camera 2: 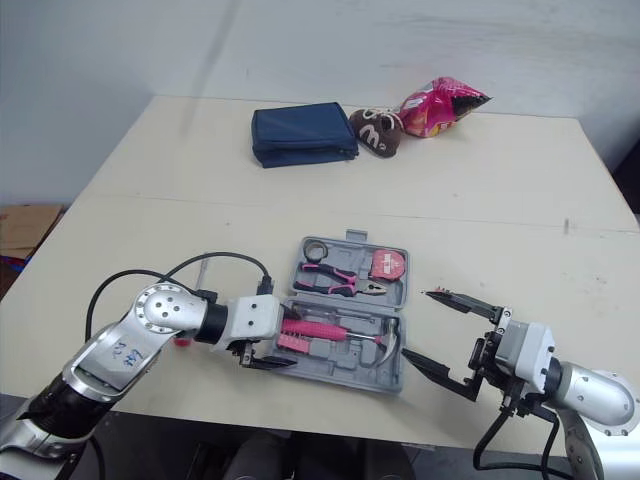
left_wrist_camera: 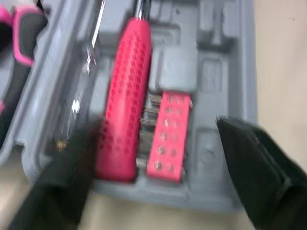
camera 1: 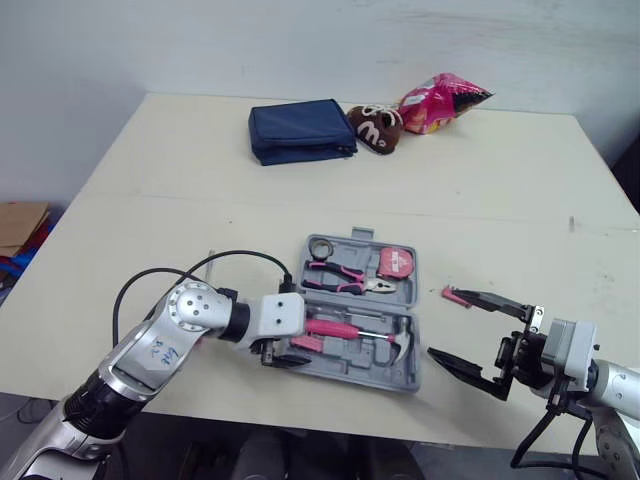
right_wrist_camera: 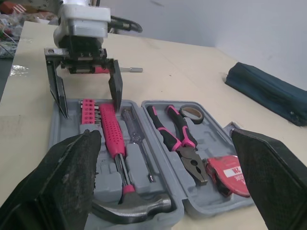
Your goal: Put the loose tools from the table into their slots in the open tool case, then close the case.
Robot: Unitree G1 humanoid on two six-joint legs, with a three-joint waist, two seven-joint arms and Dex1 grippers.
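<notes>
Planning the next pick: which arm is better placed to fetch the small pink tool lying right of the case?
Right. The right gripper, jaws open, sits beside the pink tool; the left gripper is over the near-left corner of the case.

A folded navy pouch, a brown soft bag and a pink snack packet lie side by side.

Left wrist view is smeared: left gripper fingers are soft blobs, bit holder sockets unreadable, hammer head beyond the frame edge. From the head, that gripper covers the tool case near-left corner. Also a small pink item right of the case, too small to identify. A metal shaft sits behind the gripper, rest hidden.
</notes>
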